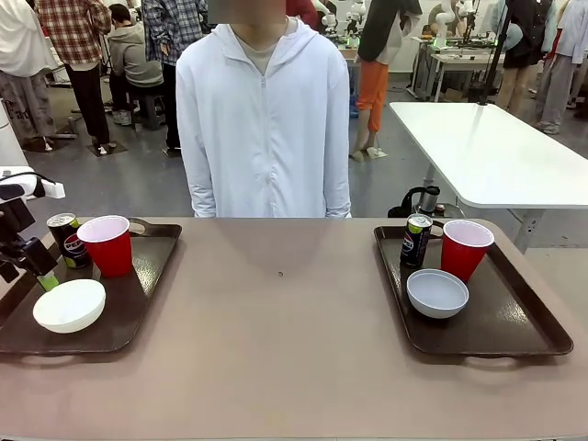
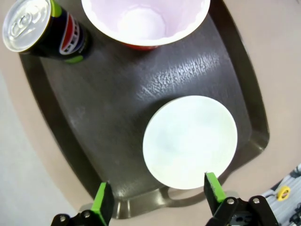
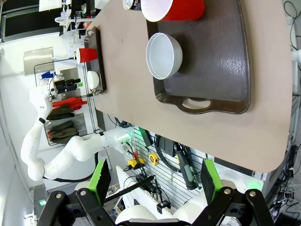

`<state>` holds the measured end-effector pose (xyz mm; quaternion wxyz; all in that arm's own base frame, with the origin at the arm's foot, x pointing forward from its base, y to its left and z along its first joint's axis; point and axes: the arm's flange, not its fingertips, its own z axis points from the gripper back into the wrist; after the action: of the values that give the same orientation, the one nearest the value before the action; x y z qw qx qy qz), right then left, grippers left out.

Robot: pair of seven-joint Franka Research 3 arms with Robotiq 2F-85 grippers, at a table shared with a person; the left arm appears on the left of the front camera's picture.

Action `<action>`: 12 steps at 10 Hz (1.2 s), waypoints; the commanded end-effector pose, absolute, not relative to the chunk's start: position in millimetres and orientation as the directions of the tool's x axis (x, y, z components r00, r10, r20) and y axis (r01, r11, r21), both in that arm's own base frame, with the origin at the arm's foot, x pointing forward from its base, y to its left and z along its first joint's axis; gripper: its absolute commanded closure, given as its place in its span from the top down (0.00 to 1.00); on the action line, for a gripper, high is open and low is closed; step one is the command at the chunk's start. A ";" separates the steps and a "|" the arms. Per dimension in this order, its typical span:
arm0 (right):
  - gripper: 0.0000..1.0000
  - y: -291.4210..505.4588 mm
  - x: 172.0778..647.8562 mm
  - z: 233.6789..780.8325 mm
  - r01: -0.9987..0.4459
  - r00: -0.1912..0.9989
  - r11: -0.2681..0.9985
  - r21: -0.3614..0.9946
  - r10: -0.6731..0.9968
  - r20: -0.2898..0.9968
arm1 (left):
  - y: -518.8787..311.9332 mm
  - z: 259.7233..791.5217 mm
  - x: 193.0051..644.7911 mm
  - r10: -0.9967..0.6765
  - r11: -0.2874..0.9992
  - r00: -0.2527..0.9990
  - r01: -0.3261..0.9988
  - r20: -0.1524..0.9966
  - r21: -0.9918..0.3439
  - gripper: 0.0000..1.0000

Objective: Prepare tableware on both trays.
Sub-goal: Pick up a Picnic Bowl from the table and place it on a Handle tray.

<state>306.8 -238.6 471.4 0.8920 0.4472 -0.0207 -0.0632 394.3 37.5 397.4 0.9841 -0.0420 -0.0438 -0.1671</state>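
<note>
The left tray holds a dark soda can, a red cup and a cream bowl. My left gripper hangs at this tray's left end. In its wrist view the left gripper is open above the bowl, with the cup and can beyond. The right tray carries a can, a red cup and a greyish bowl. My right gripper is open, off the table's edge, clear of that tray and bowl.
A person in a white hooded jacket stands at the far side, hands out of sight. Bare tabletop lies between the trays. A white table stands behind on the right.
</note>
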 end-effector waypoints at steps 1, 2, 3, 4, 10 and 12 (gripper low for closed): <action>1.00 -238.4 308.0 472.0 0.093 0.991 0.593 0.800 -0.130 -0.019 | 37.7 395.8 397.3 -0.330 0.938 0.936 0.340 0.118 -0.071 1.00; 1.00 -238.4 308.0 472.0 0.093 0.991 0.593 0.800 -0.130 -0.019 | 37.7 395.8 397.3 -0.330 0.938 0.936 0.340 0.118 -0.071 1.00; 1.00 -238.4 308.0 472.0 0.093 0.991 0.593 0.800 -0.130 -0.019 | 37.7 395.8 397.3 -0.330 0.938 0.936 0.340 0.118 -0.071 1.00; 1.00 -238.4 308.0 472.0 0.093 0.991 0.593 0.800 -0.130 -0.019 | 37.7 395.8 397.3 -0.330 0.938 0.936 0.340 0.118 -0.071 1.00; 1.00 -238.4 308.0 472.0 0.093 0.991 0.593 0.800 -0.130 -0.019 | 96.2 513.5 388.8 -0.208 0.809 0.928 0.341 0.309 -0.478 1.00; 1.00 -238.4 308.0 472.0 0.093 0.991 0.593 0.800 -0.130 -0.019 | 158.8 513.2 397.1 -0.121 0.602 0.958 0.278 0.259 -0.749 1.00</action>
<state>306.9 -239.0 471.7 0.8921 0.4469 -0.0211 -0.0633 373.8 127.5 526.5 0.9176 -0.3535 -0.1286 -0.1283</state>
